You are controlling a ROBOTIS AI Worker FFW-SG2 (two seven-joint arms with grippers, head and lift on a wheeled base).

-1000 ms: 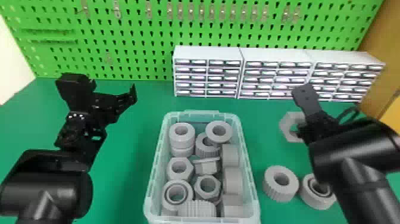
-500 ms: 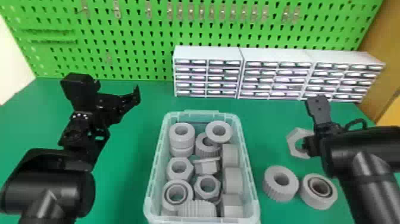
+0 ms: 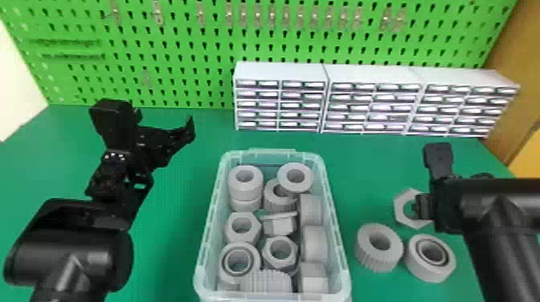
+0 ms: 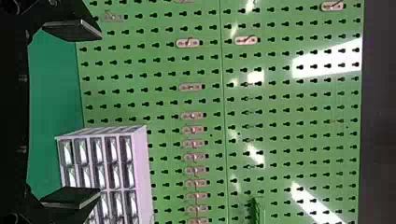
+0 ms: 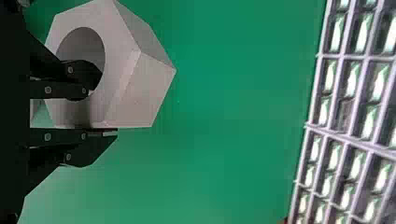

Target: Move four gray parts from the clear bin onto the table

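Observation:
The clear bin (image 3: 340,257) stands at the middle front with several gray rings and nuts (image 3: 280,252) inside. To its right, my right gripper (image 3: 422,207) is shut on the wall of a gray hex nut (image 3: 403,204); whether the nut touches the table is unclear. In the right wrist view, one finger of the right gripper (image 5: 106,106) passes into the hole of the nut (image 5: 135,88), the other lies along its outside. A ribbed gray ring (image 3: 369,257) and a smooth gray ring (image 3: 422,271) lie nearer. Left of the bin, my left gripper (image 3: 165,122) is open; the left wrist view shows the left gripper (image 4: 99,113) holding nothing.
White drawer cabinets (image 3: 371,76) line the back of the green table (image 3: 176,241), before a green pegboard (image 3: 193,52). A wooden panel (image 3: 510,60) bounds the right side. The bin's right wall stands close to the ribbed ring.
My right gripper has come nearer the robot and slightly right, carrying the hex nut toward the two loose rings. The left gripper has shifted slightly right, still open.

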